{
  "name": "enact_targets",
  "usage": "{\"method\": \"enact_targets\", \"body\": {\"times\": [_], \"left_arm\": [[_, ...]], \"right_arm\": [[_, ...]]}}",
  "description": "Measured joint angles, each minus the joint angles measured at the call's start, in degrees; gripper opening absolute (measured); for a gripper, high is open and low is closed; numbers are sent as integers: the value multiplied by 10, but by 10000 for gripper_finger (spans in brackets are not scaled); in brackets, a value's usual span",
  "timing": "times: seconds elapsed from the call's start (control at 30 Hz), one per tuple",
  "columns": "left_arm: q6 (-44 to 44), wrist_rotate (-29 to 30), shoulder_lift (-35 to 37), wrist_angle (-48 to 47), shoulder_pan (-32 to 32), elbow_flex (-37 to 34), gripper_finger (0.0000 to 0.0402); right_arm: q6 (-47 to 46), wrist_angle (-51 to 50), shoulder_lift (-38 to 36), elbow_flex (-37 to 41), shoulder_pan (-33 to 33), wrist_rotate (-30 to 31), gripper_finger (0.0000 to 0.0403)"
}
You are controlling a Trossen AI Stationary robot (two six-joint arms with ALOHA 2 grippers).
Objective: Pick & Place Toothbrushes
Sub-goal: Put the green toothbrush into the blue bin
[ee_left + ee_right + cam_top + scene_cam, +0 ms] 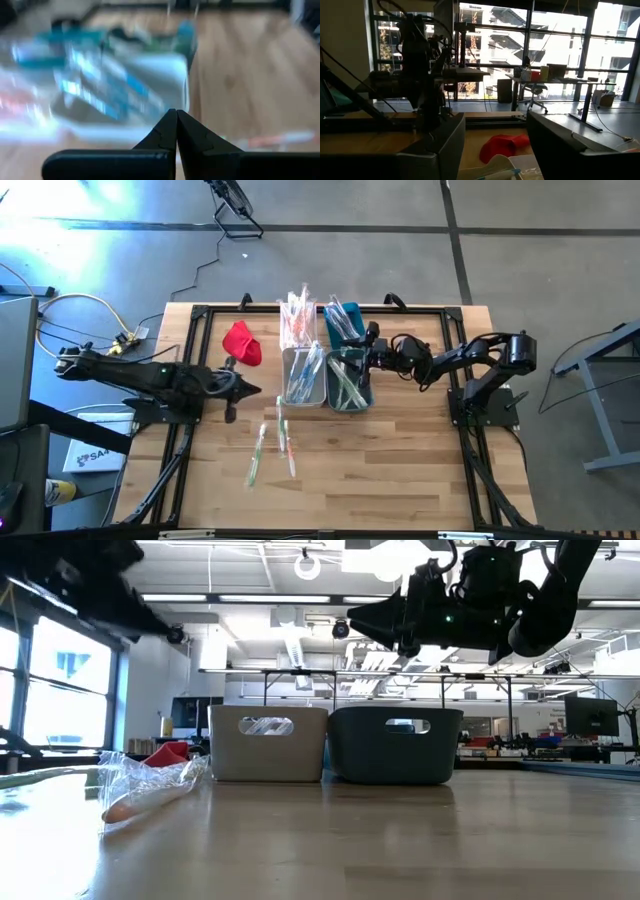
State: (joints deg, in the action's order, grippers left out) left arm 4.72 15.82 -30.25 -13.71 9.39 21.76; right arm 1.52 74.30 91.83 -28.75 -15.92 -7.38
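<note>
Left gripper (176, 131) pinched closed, empty, beside white bin (302, 376), right gripper (368, 358) half open, empty, above teal bin (349, 383) of toothbrushes (343, 385).

It was a robotics lab in an open industrial hall. A wooden worktop (400, 470) stood on a bare concrete floor (330, 260) with loose cables (85, 305); behind it ran exposed ceiling ducts (290, 640), tall windows (555, 40) and desks with monitors (590, 715).
</note>
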Motion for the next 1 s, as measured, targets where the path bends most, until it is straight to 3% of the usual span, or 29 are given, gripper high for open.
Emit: {"method": "enact_targets", "body": {"times": [0.17, 0.37, 0.53, 0.8, 1.0], "left_arm": [[-30, -3, 59, 70, 0, 1, 5], [-30, -3, 101, 53, 0, 1, 5], [-30, -3, 103, 13, 0, 1, 5], [-49, -2, 94, -6, 0, 1, 5], [-62, -2, 95, -20, 0, 1, 5]], "right_arm": [[-1, -5, 0, 0, 0, 0, 204], [-4, -10, 0, 0, 0, 0, 204], [-4, -18, 0, 0, 0, 12, 203], [-6, -38, 0, 0, 0, 91, 204], [-66, -62, 0, 0, 1, 90, 203]]}}
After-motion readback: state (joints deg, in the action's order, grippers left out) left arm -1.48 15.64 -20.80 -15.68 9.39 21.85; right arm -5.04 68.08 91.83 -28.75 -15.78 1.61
